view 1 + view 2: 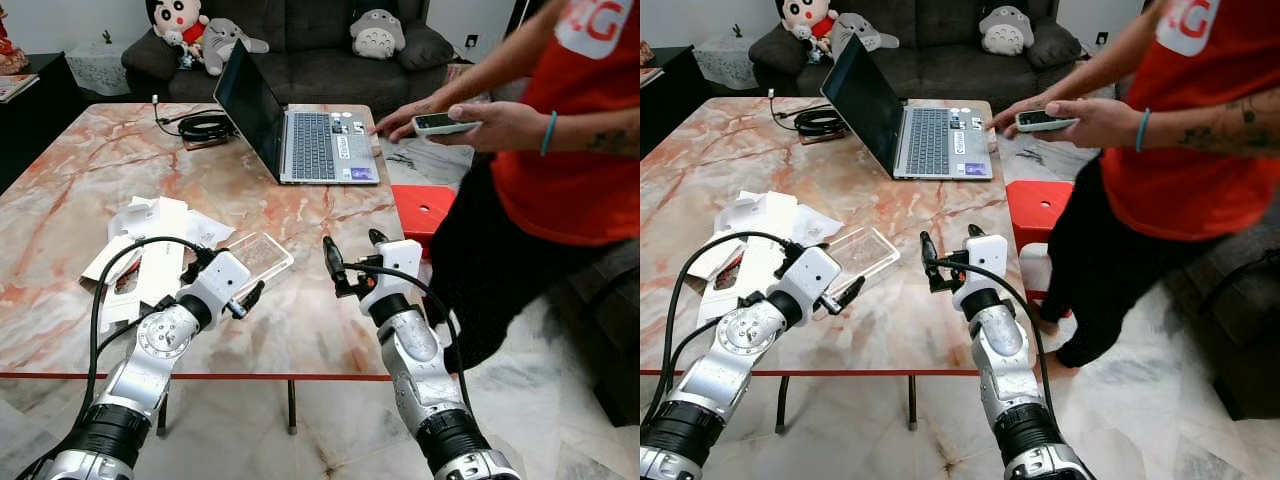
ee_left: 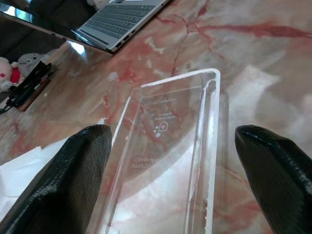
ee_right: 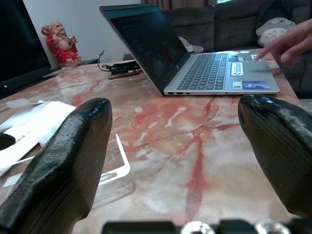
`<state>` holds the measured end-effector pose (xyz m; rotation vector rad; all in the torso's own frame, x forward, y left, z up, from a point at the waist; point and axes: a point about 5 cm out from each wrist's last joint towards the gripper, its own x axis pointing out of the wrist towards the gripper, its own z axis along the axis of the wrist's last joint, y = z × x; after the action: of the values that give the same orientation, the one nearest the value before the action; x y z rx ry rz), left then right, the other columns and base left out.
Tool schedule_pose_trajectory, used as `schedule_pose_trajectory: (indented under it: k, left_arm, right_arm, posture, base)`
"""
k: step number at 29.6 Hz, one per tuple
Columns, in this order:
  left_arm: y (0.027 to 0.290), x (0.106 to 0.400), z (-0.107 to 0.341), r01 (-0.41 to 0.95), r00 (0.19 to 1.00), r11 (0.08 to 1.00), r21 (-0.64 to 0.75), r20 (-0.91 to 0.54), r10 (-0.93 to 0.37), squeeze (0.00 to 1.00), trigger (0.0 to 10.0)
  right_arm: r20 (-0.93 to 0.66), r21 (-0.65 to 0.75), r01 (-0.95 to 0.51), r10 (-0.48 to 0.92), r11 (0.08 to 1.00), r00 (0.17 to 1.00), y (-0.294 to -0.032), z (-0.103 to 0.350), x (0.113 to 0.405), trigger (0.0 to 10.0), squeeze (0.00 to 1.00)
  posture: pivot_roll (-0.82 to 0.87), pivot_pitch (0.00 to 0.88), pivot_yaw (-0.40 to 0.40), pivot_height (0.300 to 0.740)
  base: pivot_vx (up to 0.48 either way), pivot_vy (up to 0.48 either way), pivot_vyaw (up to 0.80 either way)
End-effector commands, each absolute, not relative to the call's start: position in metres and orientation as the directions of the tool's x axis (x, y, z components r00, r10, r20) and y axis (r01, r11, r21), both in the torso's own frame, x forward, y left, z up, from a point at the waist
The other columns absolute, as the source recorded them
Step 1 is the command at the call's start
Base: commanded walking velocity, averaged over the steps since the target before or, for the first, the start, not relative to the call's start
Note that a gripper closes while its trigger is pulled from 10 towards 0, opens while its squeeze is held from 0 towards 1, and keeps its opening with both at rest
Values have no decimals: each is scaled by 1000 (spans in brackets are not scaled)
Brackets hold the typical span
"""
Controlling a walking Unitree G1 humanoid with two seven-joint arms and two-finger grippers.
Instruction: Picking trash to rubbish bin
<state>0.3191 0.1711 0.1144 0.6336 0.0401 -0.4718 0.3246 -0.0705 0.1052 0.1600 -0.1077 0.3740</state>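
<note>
A clear plastic tray [image 1: 262, 256] lies flat on the marble table [image 1: 90, 170], beside a heap of white paper and card packaging [image 1: 150, 235]. My left gripper [image 1: 238, 272] is open over the tray's near part. In the left wrist view, the fingers [image 2: 73, 175] stand wide either side of the tray [image 2: 165, 122] without touching it. My right gripper [image 1: 353, 248] hovers open over the table to the right of the tray, with nothing between its fingers [image 3: 73, 146]. A corner of the tray [image 3: 114, 170] appears in the right wrist view.
An open laptop [image 1: 300, 135] and coiled black cables [image 1: 205, 125] sit at the table's far side. A person in a red shirt [image 1: 575, 130] stands at the right holding a phone [image 1: 445, 123]. A red stool [image 1: 425, 212] is beside the table. A sofa with plush toys [image 1: 300, 40] is behind.
</note>
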Motion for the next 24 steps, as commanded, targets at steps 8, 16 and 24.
schedule_pose_trajectory:
  k: [8, 16, 24]
  left_arm:
    - [166, 323, 95, 484, 875, 714, 506, -280, -395, 0, 10000]
    - [158, 328, 86, 472, 878, 796, 379, -286, -384, 0, 10000]
    - [158, 335, 91, 441, 888, 842, 310, -287, -360, 0, 10000]
  right_arm:
    - [135, 128, -378, 361, 917, 923, -69, 109, 328, 10000, 0]
    - [135, 125, -378, 361, 917, 923, -70, 109, 328, 10000, 0]
    - [135, 122, -379, 363, 917, 922, -70, 110, 329, 10000, 0]
  posture:
    - [10, 49, -18, 740]
    - [5, 54, -21, 740]
    - [2, 59, -24, 740]
  base:
    - [0, 0, 0]
    - [0, 0, 0]
    - [0, 0, 0]
